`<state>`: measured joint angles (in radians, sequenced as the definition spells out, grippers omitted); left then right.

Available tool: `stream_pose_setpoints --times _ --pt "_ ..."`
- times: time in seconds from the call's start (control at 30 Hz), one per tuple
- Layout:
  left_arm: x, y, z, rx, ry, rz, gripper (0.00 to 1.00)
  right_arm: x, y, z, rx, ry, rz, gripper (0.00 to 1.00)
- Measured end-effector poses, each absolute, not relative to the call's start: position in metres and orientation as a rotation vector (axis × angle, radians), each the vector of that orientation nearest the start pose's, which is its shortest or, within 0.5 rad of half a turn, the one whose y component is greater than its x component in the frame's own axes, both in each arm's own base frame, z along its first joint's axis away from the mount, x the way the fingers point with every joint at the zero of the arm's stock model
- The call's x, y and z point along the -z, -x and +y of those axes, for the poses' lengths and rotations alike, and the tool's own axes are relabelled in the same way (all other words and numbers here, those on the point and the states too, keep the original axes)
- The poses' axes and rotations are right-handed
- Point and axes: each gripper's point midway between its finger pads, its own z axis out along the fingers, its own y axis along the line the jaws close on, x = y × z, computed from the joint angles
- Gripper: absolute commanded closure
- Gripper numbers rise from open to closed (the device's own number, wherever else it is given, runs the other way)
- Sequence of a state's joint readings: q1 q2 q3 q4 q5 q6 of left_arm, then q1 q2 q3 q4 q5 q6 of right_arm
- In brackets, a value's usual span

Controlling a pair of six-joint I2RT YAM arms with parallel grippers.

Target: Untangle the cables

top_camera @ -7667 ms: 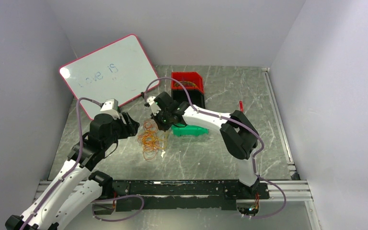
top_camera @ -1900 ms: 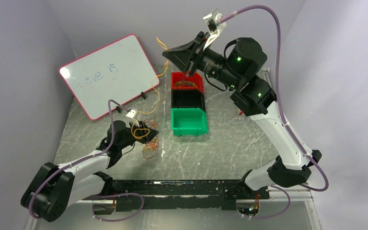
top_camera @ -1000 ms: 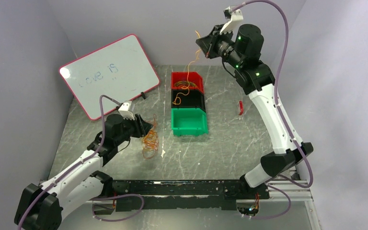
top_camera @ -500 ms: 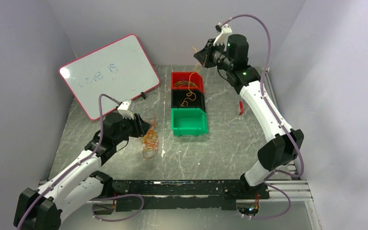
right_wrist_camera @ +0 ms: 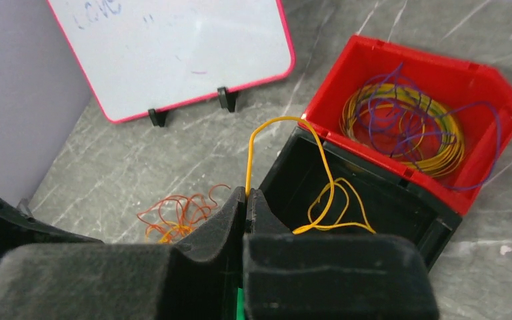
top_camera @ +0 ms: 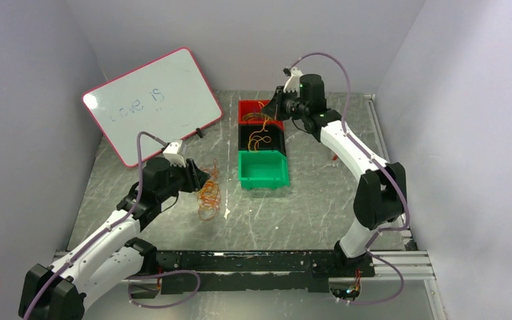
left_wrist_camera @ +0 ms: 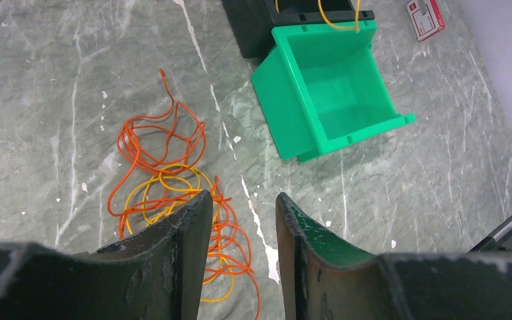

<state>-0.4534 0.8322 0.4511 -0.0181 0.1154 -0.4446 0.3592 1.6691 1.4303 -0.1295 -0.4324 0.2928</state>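
Our right jaws have dropped toward the black bin (right_wrist_camera: 400,213) — pinched shut on a yellow cable (right_wrist_camera: 249,160) trailing into it; left jaws hover half-open, empty, above the tangle (left_wrist_camera: 163,177).

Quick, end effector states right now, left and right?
Left end effector: open, holding nothing.
Right end effector: closed on a yellow cable.

I saw lavender walls (top_camera: 253,40) at 9, 12, 3 o'clock | grey marbled table (top_camera: 307,200) | whiteboard (top_camera: 150,100) leaned at 10 o'clock
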Motion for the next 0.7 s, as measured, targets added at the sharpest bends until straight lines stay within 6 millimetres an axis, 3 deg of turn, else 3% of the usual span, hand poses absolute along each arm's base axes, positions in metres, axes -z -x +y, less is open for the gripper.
stream_pose_setpoints --times 0.23,0.6,0.7 --pt "-0.140 -0.255 -0.167 0.687 -0.086 2.048 0.55 -0.210 -0.446 0.263 -0.888 0.348 2.039 1.00" --pt "-0.142 -0.253 -0.165 0.687 -0.085 2.044 0.56 -0.174 -0.462 0.257 -0.830 0.244 2.061 1.00" --pt "-0.142 -0.252 -0.165 0.687 -0.085 2.044 0.55 -0.172 -0.472 0.253 -0.803 0.182 2.043 1.00"
